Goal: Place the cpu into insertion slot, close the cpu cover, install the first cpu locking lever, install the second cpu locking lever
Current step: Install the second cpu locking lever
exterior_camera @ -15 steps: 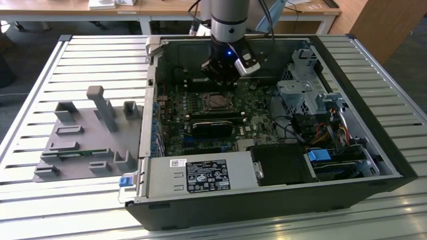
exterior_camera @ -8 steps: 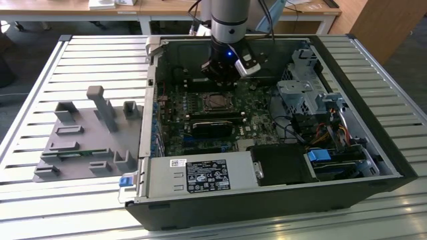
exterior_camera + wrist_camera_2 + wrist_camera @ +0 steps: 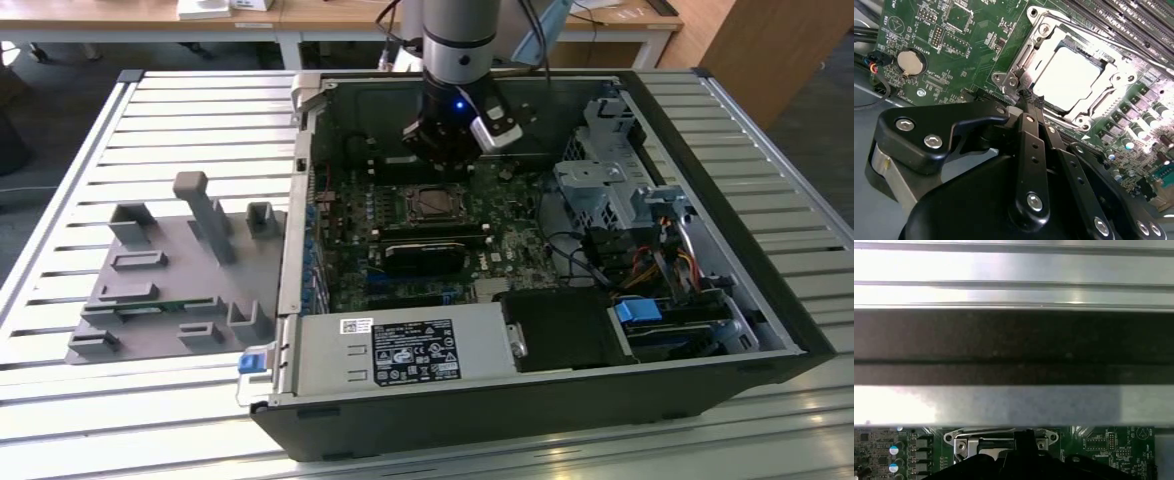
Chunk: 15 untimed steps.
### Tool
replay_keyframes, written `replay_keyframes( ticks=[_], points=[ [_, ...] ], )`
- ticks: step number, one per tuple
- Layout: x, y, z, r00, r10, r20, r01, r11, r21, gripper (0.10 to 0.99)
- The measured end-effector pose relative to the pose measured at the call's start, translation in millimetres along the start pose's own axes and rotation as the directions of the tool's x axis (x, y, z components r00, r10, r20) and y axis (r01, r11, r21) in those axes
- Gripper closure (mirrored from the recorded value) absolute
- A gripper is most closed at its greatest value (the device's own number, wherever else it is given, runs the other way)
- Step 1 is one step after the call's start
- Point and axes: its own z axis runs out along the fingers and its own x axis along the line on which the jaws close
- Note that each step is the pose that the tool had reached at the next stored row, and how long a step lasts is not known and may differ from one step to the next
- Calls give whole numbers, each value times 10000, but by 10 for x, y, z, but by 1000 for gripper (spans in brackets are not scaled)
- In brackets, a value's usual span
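Observation:
The cpu (image 3: 1074,75) lies flat in the insertion slot (image 3: 1004,79), its bright silver top showing through the window of the cpu cover (image 3: 1106,95), which is folded down over it. In the exterior view the slot (image 3: 430,203) sits mid-board inside the open case, and my gripper (image 3: 447,150) hangs just behind it. My gripper (image 3: 1030,97) is shut, its black fingertips pressed together at one edge of the socket frame, with nothing visible between them. In the first wrist view the gripper (image 3: 1023,437) sits against the socket's rim (image 3: 961,437).
The green motherboard (image 3: 360,215) lies in a black case (image 3: 534,400) on a slatted metal table (image 3: 160,110). A power supply (image 3: 400,350) and drive cages (image 3: 607,190) crowd the case. A grey fixture (image 3: 174,270) stands outside, at the exterior view's left. A coin battery (image 3: 909,62) is nearby.

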Motion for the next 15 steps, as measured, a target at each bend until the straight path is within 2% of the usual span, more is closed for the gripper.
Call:
replay_keyframes(
  ticks=[8,12,15],
  points=[
    [-9,11,-253,10000,0,0,0,10000,0,980],
    [-11,6,-276,10000,-2,0,2,10000,9,980],
    [-11,-33,-278,10000,-2,-2,2,10000,15,980]
  ],
)
